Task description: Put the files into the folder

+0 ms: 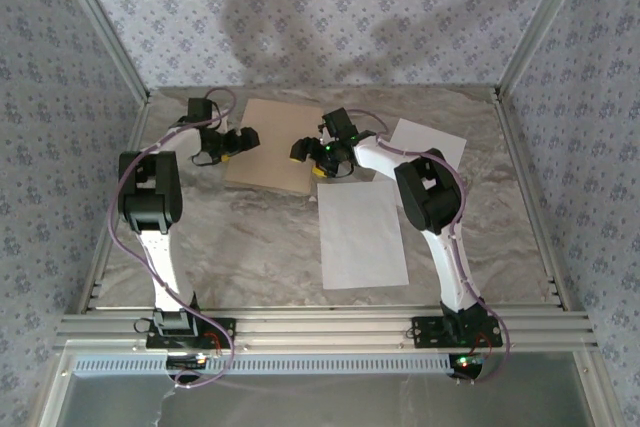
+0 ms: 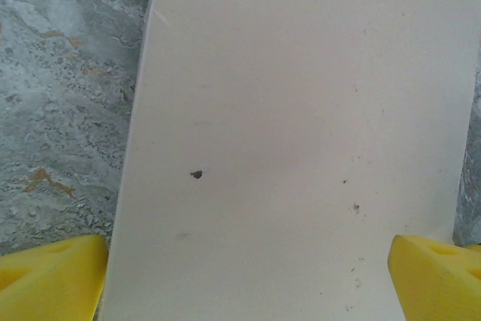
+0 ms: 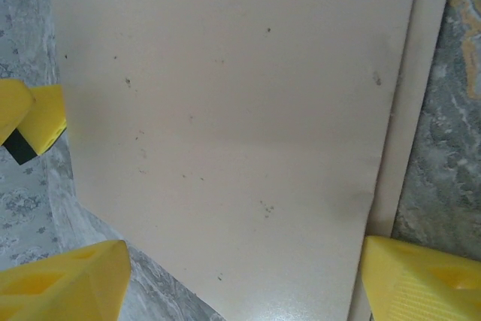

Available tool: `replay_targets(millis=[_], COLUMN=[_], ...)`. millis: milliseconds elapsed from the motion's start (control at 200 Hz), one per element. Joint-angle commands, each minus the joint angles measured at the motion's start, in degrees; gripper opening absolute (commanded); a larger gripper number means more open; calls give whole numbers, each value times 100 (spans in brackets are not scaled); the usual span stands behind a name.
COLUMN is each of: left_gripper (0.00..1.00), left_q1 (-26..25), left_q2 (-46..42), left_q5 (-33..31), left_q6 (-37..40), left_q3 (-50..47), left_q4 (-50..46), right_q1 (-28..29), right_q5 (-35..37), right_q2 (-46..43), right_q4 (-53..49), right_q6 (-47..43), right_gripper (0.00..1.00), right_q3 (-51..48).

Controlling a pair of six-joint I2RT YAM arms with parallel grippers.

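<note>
The tan folder [image 1: 275, 144] lies shut and flat at the back middle of the table. My left gripper [image 1: 238, 141] stands open at its left edge, and my right gripper [image 1: 306, 152] stands open at its right edge. In the left wrist view the folder cover [image 2: 301, 125] spans the space between the yellow fingertips [image 2: 52, 276] of the left gripper [image 2: 248, 287]. In the right wrist view the right gripper [image 3: 240, 283] straddles the cover [image 3: 240, 110], with the lower cover's edge [image 3: 430, 65] peeking out. One white sheet [image 1: 362, 232] lies in front of the folder, a second [image 1: 432, 144] to its right.
The marble tabletop [image 1: 240, 237] is fenced by aluminium posts and patterned walls. The right arm's elbow [image 1: 428, 192] hangs over the front part of the right-hand sheet. The left gripper's yellow finger [image 3: 30, 114] shows at the folder's far edge in the right wrist view.
</note>
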Motion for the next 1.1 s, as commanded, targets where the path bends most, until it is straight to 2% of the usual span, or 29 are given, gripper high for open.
replay_targets(millis=[0,550,1094], left_gripper=[95,94,94], left_q1=[-100,-156,-542], left_q2=[-120,-572,-1075], left_q5=[306,691,954], left_q6=[-78,-392,-882], left_q3=[-75,-798,-1620], left_q4=[42,460,1105], right_q1=[65,-55,-206], right_q5=[-263,-589,-807], right_q2=[216,-553,-1591], right_q4=[20,283,590], right_q6=[-57,-70,25], right_gripper=[82,82,81], right_q3=[100,-563,-1653])
